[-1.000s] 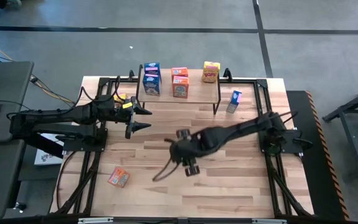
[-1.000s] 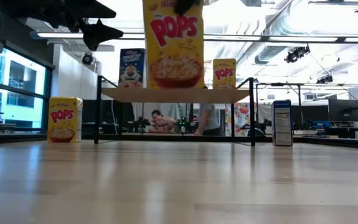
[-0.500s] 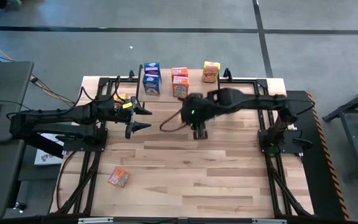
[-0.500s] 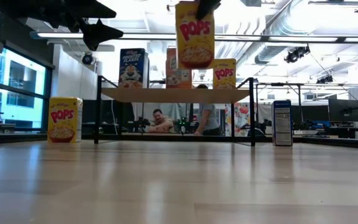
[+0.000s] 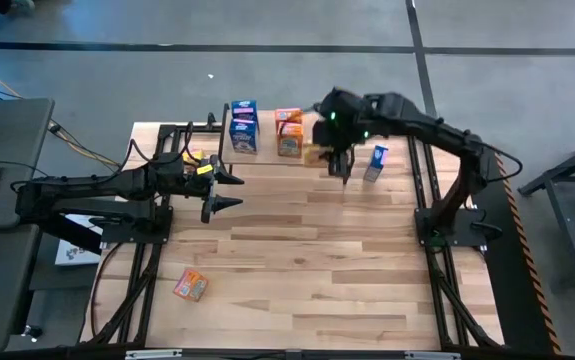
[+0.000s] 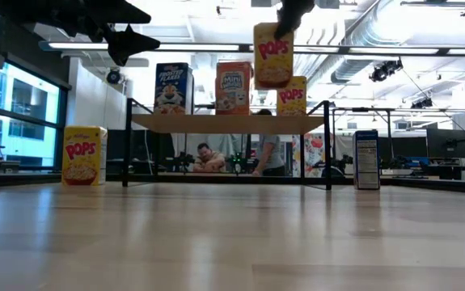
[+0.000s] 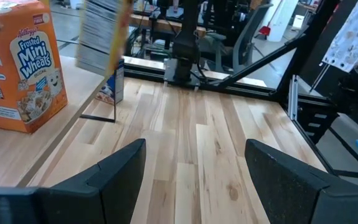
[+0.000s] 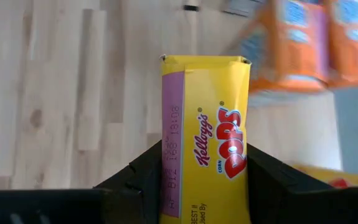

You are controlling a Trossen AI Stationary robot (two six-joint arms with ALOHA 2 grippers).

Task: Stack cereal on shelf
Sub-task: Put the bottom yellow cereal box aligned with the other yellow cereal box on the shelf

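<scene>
My right gripper is over the shelf's right part, shut on a yellow cereal box. That box hovers above another yellow box standing on the plank. A blue box and an orange box also stand on the shelf, with more stacked behind them. My left gripper waits open by the shelf's left end, touching nothing. A yellow box and a blue box stand on the table. An orange box lies flat near the left near corner. My right gripper pinches the yellow box's upper end between its two fingers, one on each opposite face. The fingers come from above, pointing down. The box hangs upright below them, lifted clear of the plank and of the box under it.
The blue box stands just right of the shelf, close to my right arm. Black frame rails run along both table sides. Bare wood stretches across the table's middle and near part. People sit in the room beyond the shelf.
My right gripper has carried the yellow box from over the table's middle toward the far edge and to the right, ending above the shelf's right part. The box has stayed upright and lifted clear throughout.
</scene>
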